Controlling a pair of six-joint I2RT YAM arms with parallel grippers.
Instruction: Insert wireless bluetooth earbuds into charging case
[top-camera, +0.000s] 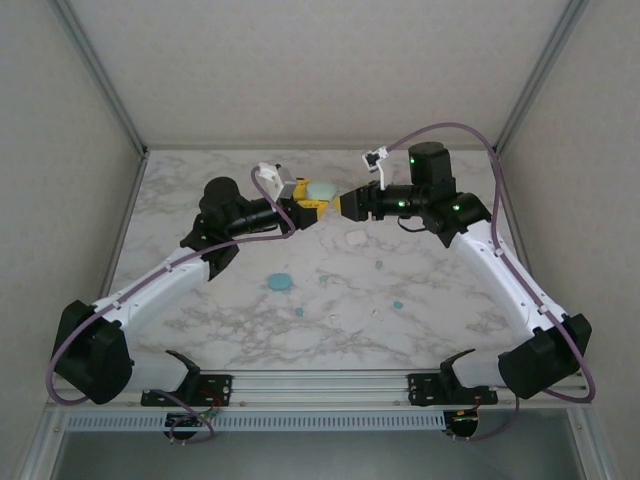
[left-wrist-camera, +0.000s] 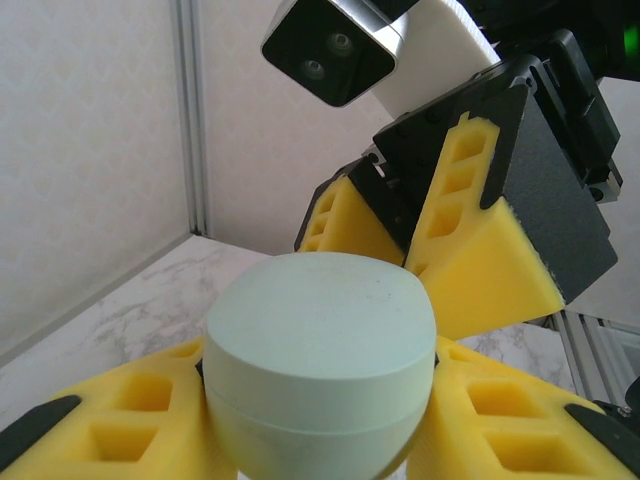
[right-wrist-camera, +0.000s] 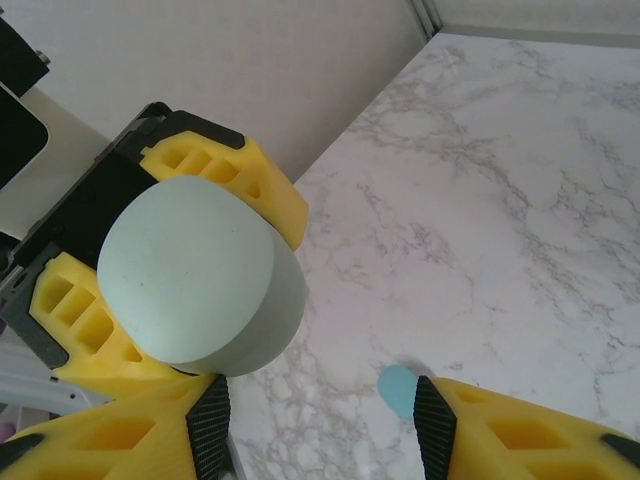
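Pale-grn case (left-wrist-camera: 320, 350), yel. pads (left-wrist-camera: 130, 410), grey-veined wht tbl (top-camera: 430, 300)

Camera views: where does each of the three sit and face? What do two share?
Top external: high behind the robot, looking down on the table; left arm, right arm show.
Left wrist: looks along the left gripper, shut on the pale green case, toward the right gripper.
Right wrist: looks past its open fingers at case and table.
Shared: both wrist views show the case.

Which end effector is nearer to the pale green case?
Left. The left end effector is clamped on the pale green case; the right end effector hovers open just beside it.
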